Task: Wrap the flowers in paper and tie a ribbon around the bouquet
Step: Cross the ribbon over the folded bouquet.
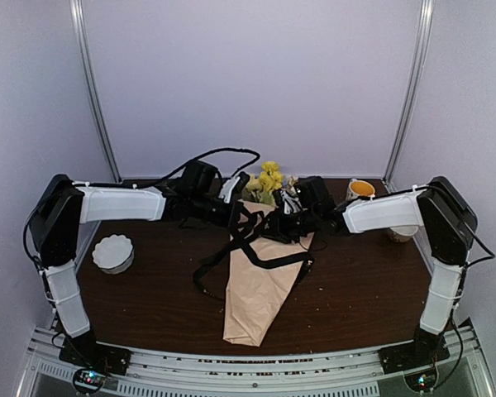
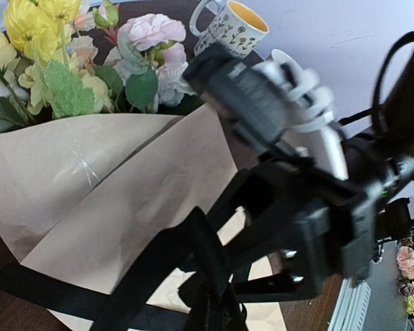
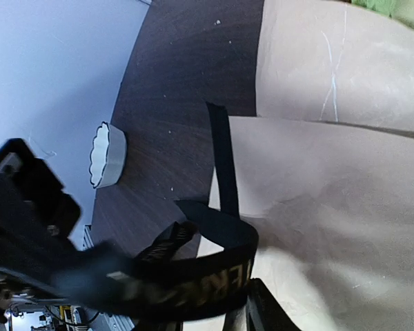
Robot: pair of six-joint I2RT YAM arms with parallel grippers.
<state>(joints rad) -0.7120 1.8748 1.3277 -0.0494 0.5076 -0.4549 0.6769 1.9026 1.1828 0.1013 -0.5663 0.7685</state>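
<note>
The bouquet lies on the dark table, its tan paper [image 1: 256, 289] cone pointing toward me and the flowers [image 1: 267, 180] at the far end. Yellow and pink flowers [image 2: 69, 62] show above the paper [image 2: 124, 186]. The black ribbon [image 1: 256, 248] loops loosely across the cone. My left gripper [image 1: 234, 201] is shut on the ribbon [image 2: 145, 269] at the bottom of its own view [image 2: 217, 318]. My right gripper [image 1: 288, 225] hovers over the cone's upper part with its jaws apart. The lettered ribbon [image 3: 193, 286] lies across in front of its two fingertips.
A flowered mug [image 1: 360, 188] with yellow inside stands at the back right. A white scalloped bowl [image 1: 113, 252] sits at the left. Another cup [image 1: 401, 234] is partly hidden behind the right arm. Black cables arch above the left wrist.
</note>
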